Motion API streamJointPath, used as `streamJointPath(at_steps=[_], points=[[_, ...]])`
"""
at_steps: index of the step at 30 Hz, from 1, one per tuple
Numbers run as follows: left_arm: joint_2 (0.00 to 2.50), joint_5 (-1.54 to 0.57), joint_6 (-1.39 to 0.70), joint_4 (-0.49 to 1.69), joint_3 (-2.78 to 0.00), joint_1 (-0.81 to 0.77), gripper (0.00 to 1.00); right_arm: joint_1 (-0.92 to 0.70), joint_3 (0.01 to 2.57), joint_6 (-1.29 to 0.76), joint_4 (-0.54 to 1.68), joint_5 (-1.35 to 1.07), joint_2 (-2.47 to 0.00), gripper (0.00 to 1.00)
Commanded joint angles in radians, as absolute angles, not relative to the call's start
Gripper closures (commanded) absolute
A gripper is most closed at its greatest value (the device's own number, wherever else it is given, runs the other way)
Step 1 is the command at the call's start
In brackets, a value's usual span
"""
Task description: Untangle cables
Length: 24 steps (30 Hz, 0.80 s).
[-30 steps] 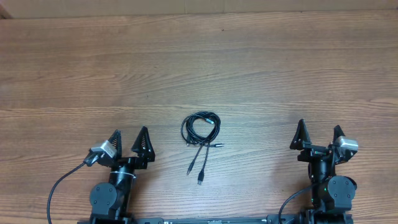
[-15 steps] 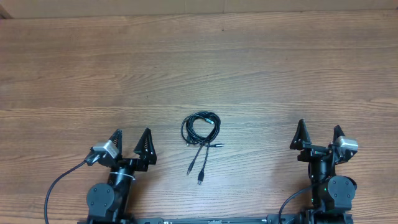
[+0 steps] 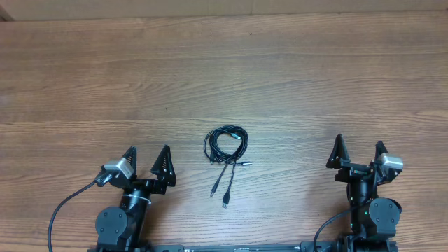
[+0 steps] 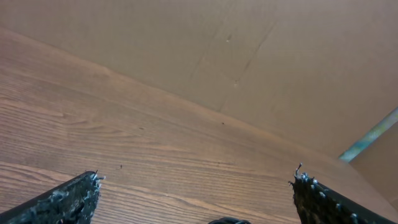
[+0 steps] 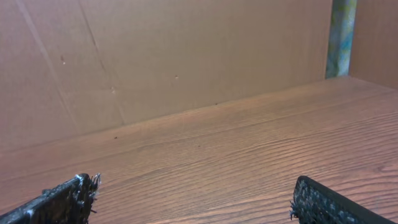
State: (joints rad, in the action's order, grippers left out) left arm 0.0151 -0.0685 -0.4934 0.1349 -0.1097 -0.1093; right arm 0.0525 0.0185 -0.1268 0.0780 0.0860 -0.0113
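Observation:
The cables lie as a small black coiled bundle at the middle of the wooden table, with plug ends trailing toward the near edge. My left gripper is open and empty at the near left, well left of the bundle. A sliver of the bundle's top shows at the bottom edge of the left wrist view, between the open fingers. My right gripper is open and empty at the near right. The right wrist view shows its spread fingers over bare table, no cable.
A brown cardboard wall stands along the table's far side. A thicker black wire loops from the left arm at the near left. The wooden table stretches beyond the bundle.
My left arm has shifted slightly; its gripper has turned a little. The cables and the right arm have not moved.

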Motion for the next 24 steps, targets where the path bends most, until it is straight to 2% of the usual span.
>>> streamJointPath(at_steps=[1,16,24], points=[[0.023,-0.079,-0.467,0.131,-0.149,-0.105,0.00,0.057,0.008,-0.125,0.074,0.093,-0.008,0.00],[0.385,-0.099,-0.440,0.131,-0.340,-0.105,0.00,0.057,0.008,-0.126,0.074,0.093,-0.008,0.00],[0.464,-0.138,-0.436,0.136,-0.416,-0.105,0.00,0.057,0.008,-0.125,0.074,0.093,-0.008,0.00]])
